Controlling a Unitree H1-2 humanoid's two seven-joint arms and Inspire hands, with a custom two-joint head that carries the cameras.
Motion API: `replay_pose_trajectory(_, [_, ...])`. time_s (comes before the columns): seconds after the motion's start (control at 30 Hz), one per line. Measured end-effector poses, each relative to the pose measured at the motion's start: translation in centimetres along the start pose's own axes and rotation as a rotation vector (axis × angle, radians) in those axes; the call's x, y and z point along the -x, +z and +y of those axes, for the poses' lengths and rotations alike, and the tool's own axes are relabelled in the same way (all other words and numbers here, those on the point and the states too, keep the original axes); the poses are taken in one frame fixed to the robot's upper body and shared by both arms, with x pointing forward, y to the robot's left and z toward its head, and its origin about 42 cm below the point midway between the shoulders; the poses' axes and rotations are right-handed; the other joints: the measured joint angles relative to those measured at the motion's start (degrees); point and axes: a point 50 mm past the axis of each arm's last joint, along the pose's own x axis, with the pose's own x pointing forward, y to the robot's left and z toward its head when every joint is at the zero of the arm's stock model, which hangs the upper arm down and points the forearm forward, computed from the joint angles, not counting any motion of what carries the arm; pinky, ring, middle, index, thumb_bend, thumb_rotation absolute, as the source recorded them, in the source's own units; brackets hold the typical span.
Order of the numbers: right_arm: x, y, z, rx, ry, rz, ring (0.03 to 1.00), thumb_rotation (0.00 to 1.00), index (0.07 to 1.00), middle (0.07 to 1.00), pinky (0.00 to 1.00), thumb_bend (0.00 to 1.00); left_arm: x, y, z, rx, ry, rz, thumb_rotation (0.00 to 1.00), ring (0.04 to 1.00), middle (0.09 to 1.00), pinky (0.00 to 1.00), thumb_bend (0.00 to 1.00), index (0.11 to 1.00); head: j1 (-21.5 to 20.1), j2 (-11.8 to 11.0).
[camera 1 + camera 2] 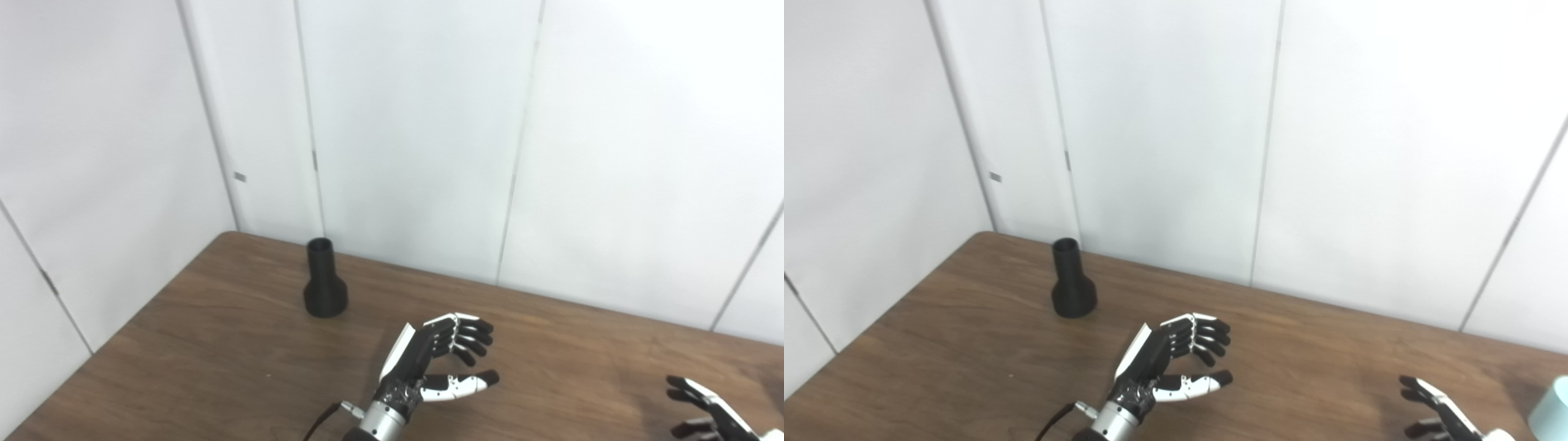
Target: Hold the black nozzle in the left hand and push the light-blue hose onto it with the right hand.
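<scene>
On table (214, 367): black nozzle (324, 282) upright, wide base down, graspable; my left hand (438, 361) and right hand (704, 410) spread, empty; light-blue hose (1552, 407) at right edge.

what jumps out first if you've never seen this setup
The black nozzle stands upright, alone near the table's far left corner. The left hand hovers open mid-table, apart from it. At the right edge sit the open right hand and a sliver of the light-blue hose.

Nozzle (1072, 288) upright on counter (968, 367), far left. Left hand (1167, 361) spread, empty, apart from nozzle. Right hand (1439, 416) spread at bottom edge; hose (1552, 409) end just beside it, cropped.
</scene>
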Motion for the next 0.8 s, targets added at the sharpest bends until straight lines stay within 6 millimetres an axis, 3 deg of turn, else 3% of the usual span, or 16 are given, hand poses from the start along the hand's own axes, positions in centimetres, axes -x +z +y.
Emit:
replay_pose_trajectory(0.17, [-0.1,0.0,-0.2,-0.006,-0.006,0.001,0.535,0.3,0.826,0.757,0.36,0.58,0.7,0.8,2.5,-0.038,0.118,-0.031,0.06,0.589,0.657,0.52,0.62,0.688,0.6,0.4])
replay_pose_trajectory(0.33, [-0.4,-0.2,-0.5,-0.012,-0.017,-0.001,0.517,0.37,0.819,0.741,0.35,0.58,0.3,3.5,6.0,-0.122,0.213,-0.098,0.09,0.599,0.661,0.52,0.62,0.693,1.1,0.5])
replay_pose_trajectory(0.47, [-0.4,-0.7,-0.7,-0.011,-0.022,0.015,0.53,0.45,0.812,0.743,0.34,0.61,0.0,4.7,8.2,-0.203,0.268,-0.093,0.02,0.624,0.669,0.52,0.63,0.686,1.4,0.8])
replay_pose_trajectory(0.6, [-0.4,-0.9,-0.9,-0.006,-0.035,0.008,0.515,0.54,0.807,0.727,0.33,0.64,-1.1,6.5,10.4,-0.325,0.314,-0.115,0.02,0.65,0.715,0.52,0.67,0.712,1.6,1.0])
replay_pose_trajectory(0.7, [-0.4,-0.9,-1.1,-0.005,-0.048,0.0,0.507,0.58,0.8,0.72,0.32,0.67,-2.4,8.4,12.4,-0.439,0.409,-0.168,0.08,0.683,0.74,0.51,0.7,0.722,1.7,1.1])
replay_pose_trajectory(0.8, [-0.5,-1.1,-1.1,-0.004,-0.048,-0.015,0.512,0.58,0.799,0.733,0.32,0.68,-3.3,9.8,14.0,-0.472,0.517,-0.199,0.04,0.716,0.765,0.49,0.67,0.727,1.9,1.1])
